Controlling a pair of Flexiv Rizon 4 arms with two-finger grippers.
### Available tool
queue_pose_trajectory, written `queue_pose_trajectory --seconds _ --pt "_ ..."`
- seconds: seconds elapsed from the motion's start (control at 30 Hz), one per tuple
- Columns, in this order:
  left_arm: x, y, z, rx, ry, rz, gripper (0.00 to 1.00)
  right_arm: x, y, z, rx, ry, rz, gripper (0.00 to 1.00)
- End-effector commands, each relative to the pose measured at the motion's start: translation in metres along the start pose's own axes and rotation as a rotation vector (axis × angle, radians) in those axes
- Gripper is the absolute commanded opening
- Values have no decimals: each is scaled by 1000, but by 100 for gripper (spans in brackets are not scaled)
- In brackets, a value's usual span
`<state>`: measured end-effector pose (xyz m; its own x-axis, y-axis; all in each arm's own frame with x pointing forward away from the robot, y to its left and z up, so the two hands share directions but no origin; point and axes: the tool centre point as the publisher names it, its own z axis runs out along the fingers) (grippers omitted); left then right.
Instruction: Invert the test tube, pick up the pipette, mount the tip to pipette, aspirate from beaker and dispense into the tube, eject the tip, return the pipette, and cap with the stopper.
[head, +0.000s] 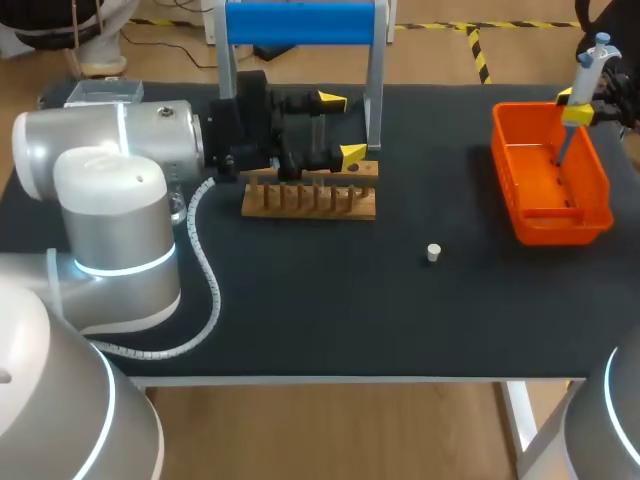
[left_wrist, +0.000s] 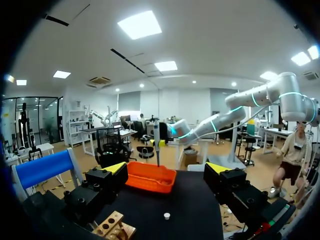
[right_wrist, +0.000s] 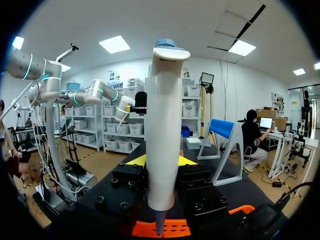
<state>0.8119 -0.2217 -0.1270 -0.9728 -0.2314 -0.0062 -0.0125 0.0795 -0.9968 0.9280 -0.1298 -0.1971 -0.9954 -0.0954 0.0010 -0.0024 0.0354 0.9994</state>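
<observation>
A white and blue pipette (head: 592, 70) hangs upright over the orange bin (head: 590, 185) at the right, with my right gripper (head: 572, 105) shut on its body. In the right wrist view the pipette (right_wrist: 162, 125) fills the space between that gripper (right_wrist: 161, 162)'s fingers, its narrow end pointing down at the bin (right_wrist: 172, 229). My left gripper (head: 340, 127) is open above the wooden tube rack (head: 310, 198), nothing held. From the left wrist, this gripper (left_wrist: 166, 170) looks across to the bin (left_wrist: 150, 177) and pipette (left_wrist: 157, 142). A small white stopper (head: 433, 252) lies on the mat.
A stand with a blue top bar (head: 300, 22) rises behind the rack. A clear box (head: 105, 92) sits at the back left corner. The black mat (head: 400, 320) stretches in front of the rack, with the stopper (left_wrist: 166, 216) between rack (left_wrist: 114, 225) and bin.
</observation>
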Motion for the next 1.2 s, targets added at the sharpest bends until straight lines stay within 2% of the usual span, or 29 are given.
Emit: queue_pose_trajectory --seconds 0.03,0.13,0.2,0.23,0.47,0.63,0.8,1.2 --pt "1 0 1 0 -3 0 100 -1 1 -1 2 3 1 0" --pt "1 0 1 0 -3 0 100 -1 1 -1 2 3 1 0" --pt "1 0 1 0 -3 0 100 4 7 11 22 -10 11 0" --pt "1 0 1 0 -3 0 100 6 10 17 2 10 16 0" --pt "1 0 1 0 -3 0 100 30 26 84 15 111 -12 0" --pt "1 0 1 0 -3 0 100 49 27 118 23 119 -27 0" --pt "1 0 1 0 -3 0 100 60 27 136 1 75 -27 0" --pt "1 0 1 0 -3 0 100 77 35 185 -28 107 -18 0"
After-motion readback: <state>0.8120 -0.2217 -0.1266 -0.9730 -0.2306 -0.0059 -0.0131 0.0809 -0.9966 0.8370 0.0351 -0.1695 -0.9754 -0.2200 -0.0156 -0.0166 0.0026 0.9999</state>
